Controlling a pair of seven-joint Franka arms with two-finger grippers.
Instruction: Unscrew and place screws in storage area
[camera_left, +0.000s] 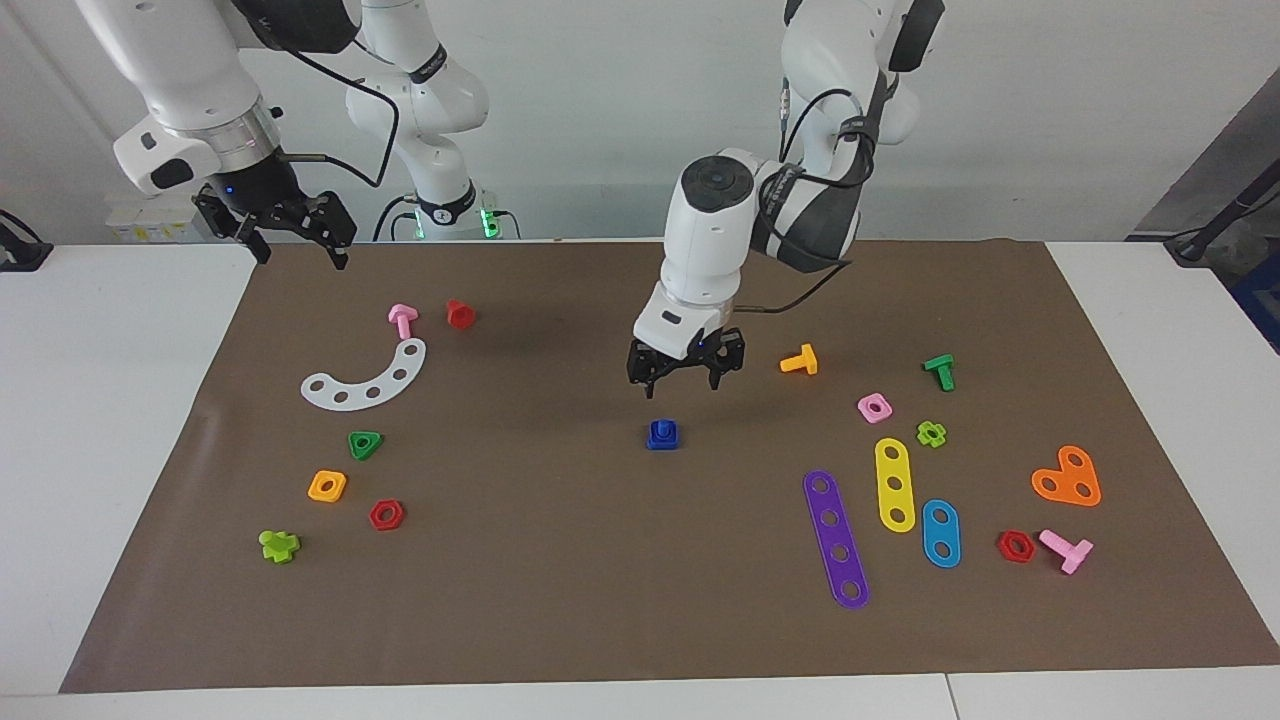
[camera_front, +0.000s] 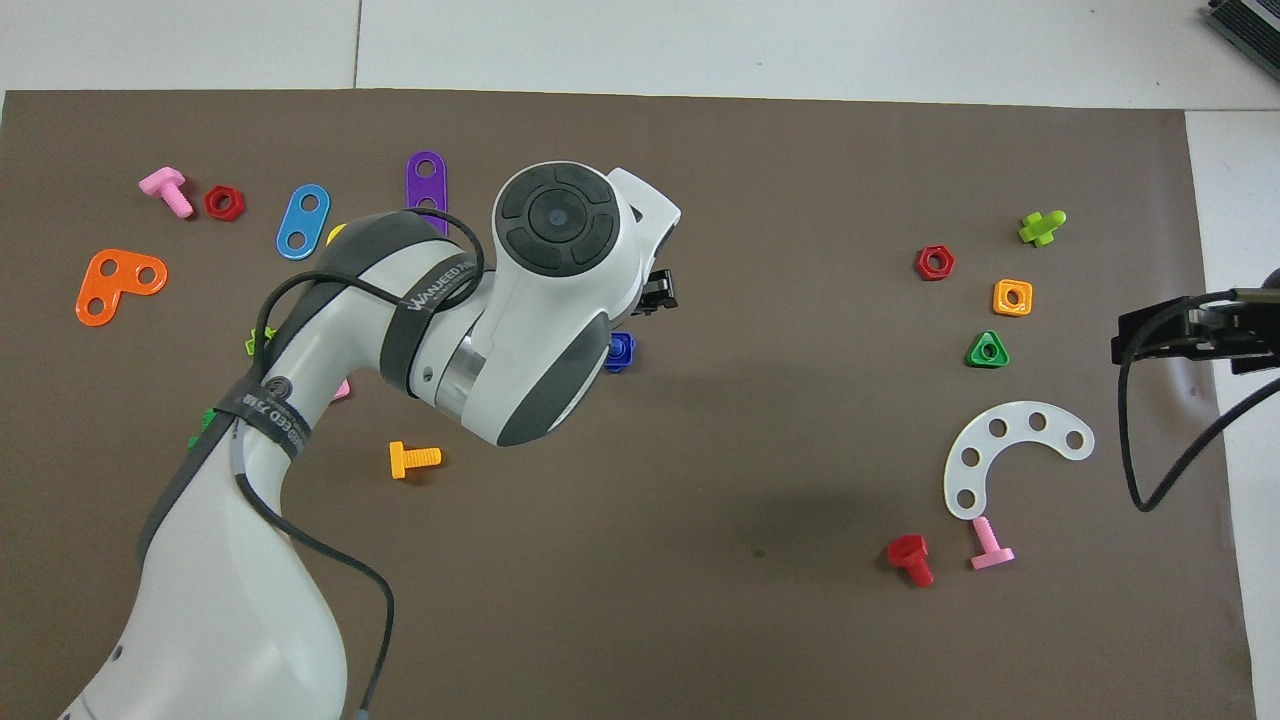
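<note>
Hanging above the middle of the brown mat (camera_left: 640, 600), the left claw (camera_left: 685, 381) points down with its fingers spread apart and nothing between them; it sits over the dark-blue bolt (camera_left: 663, 435) and is clear of it, with a visible gap in the facing view. That bolt stands shaft-up in a dark-blue square nut, alone at the mat's centre, well apart from the other pieces; from overhead the left arm's wrist covers only an edge of it and most shows (camera_front: 621, 352). Right claw (camera_left: 296, 236) waits in the air at the right arm's end, over the mat's side edge, fingers released and empty. Toward the left arm's end lie an orange bolt (camera_left: 800, 360), a green bolt (camera_left: 940, 371), a pink square nut (camera_left: 874, 407) and a light-green cross nut (camera_left: 931, 433); farther from the robots than these lie a yellow strip (camera_left: 895, 484), a purple strip (camera_left: 836, 538), a blue strip (camera_left: 940, 532), an orange heart plate (camera_left: 1068, 478), a red hex nut (camera_left: 1015, 545) and a pink bolt (camera_left: 1067, 549). Toward the right arm's end: a white curved plate (camera_left: 366, 380) with a second pink bolt (camera_left: 402, 319) touching its end, a red bolt (camera_left: 460, 313) beside that, then a green triangle nut (camera_left: 365, 444), an orange square nut (camera_left: 327, 486), another red hex nut (camera_left: 386, 514) and a light-green cross bolt (camera_left: 278, 545). White counter (camera_left: 100, 400) borders the mat.
</note>
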